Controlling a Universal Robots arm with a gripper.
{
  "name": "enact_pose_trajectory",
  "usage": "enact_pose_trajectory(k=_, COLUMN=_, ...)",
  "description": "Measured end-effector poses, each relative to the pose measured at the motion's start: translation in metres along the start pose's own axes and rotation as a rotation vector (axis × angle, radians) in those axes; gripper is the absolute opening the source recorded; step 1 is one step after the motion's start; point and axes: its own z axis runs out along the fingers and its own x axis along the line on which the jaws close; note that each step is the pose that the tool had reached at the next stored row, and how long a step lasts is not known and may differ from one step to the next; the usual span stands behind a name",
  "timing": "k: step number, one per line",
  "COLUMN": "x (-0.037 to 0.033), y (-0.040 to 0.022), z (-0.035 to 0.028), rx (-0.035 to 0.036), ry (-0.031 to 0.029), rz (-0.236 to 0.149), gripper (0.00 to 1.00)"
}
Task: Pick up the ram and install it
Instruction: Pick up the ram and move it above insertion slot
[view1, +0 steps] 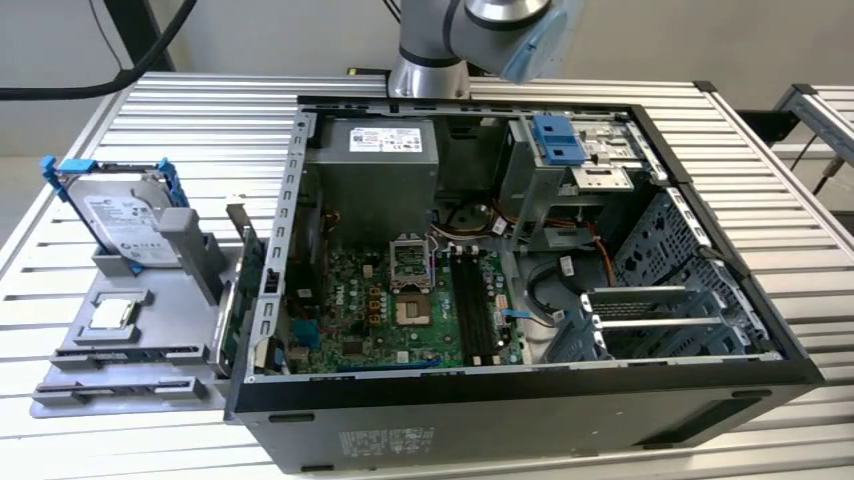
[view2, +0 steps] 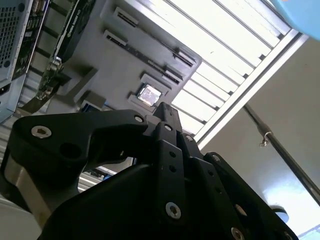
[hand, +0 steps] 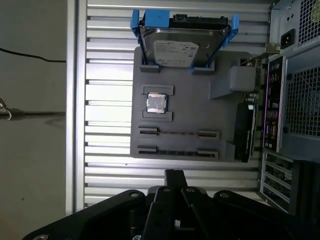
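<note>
A: So, where is the ram (hand: 177, 133) at this moment?

B: It stands on its thin edge in a narrow slot of the grey tray (hand: 192, 107), and nothing touches it. My hand (hand: 174, 174) hangs just off the tray's edge, on the side of the two narrow slots, well apart from the ram. My two fingers are pressed together and they hold nothing.

A: And how do you make this approach well?

B: I think I must part the fingers before going down. Then I turn them so that the stick passes between them across its flat faces, and I come straight over the middle of its length. The stick is thin, so a tilted grip could bend it or jam it in the slot.

A: What does the tray keep?

B: At the end far from my hand, the hard drive (hand: 175, 50) leans in a stand in its blue bracket. Next to it a square chip (hand: 156, 103) sits in its pocket. Then comes the ram's slot, and the last slot, nearest to my hand, looks empty. The computer case (view1: 534, 405) lies open just beside the tray on the bench (view1: 200, 110). The long black memory slots (view1: 470, 300) on its board look unfilled, as far as I can tell.
</note>
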Motion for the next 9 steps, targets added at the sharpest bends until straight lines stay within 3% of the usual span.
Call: enact_pose_trajectory(k=9, x=0.0000, y=0.0000, z=0.0000, rx=0.0000, ry=0.0003, rz=0.000, gripper=0.00)
